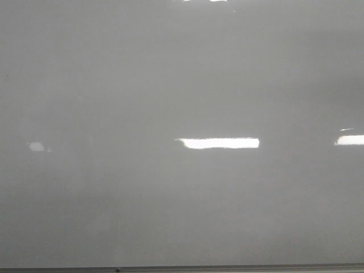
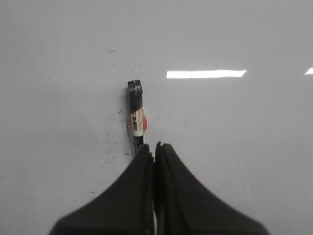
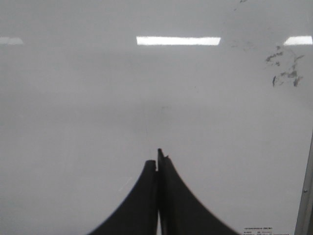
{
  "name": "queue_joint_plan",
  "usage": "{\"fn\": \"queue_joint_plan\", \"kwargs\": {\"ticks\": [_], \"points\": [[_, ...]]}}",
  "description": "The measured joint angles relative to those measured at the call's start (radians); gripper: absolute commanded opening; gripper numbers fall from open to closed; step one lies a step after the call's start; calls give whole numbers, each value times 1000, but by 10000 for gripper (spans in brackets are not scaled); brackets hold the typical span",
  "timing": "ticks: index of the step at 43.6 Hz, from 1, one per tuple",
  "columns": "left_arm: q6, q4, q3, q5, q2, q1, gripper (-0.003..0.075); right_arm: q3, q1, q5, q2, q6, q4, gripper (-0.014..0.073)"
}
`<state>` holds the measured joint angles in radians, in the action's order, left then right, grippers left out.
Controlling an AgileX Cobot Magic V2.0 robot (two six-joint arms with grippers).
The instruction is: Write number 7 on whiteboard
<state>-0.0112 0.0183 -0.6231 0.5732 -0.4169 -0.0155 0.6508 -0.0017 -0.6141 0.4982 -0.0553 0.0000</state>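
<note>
Whiteboard (image 1: 182, 85) blank; left gripper (image 2: 152, 147) closed and empty, marker (image 2: 136, 110) lying ahead of it, right gripper (image 3: 157, 155) pressed together, empty.

Bright strip-light glare (image 1: 219, 143) shines from overhead lamps.

I am seeing a red and white label (image 2: 137, 122) on the marker (image 2: 135, 110) ahead of my left gripper (image 2: 154, 147), its print too small to read. A sticker (image 3: 258, 228) on the whiteboard (image 3: 98, 98) is showing blurred, unreadable text.
</note>
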Motion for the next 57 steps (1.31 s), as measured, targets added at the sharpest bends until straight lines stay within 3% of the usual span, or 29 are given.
{"fn": "queue_joint_plan", "kwargs": {"ticks": [14,18,22,25,29,33,38,47,57], "points": [[0,0,0,3,-68,0,-20,0,8,-32,98,12,-5,-62],[0,0,0,3,-83,0,-18,0,37,-37,103,33,-5,-10],[0,0,0,3,-104,0,27,0,69,-41,103,46,0,119],[0,-3,0,3,-126,0,111,0,84,-41,103,55,0,288],[0,-8,0,6,-165,0,273,0,94,-43,103,55,0,496],[0,-18,0,8,-208,0,429,0,94,-47,103,55,0,617],[0,-18,0,8,-272,0,529,0,94,-47,103,55,0,636],[0,-36,-5,6,-411,0,531,0,94,-48,103,55,0,636],[55,-40,-7,-120,-568,5,531,0,94,-48,103,55,0,636]]}}
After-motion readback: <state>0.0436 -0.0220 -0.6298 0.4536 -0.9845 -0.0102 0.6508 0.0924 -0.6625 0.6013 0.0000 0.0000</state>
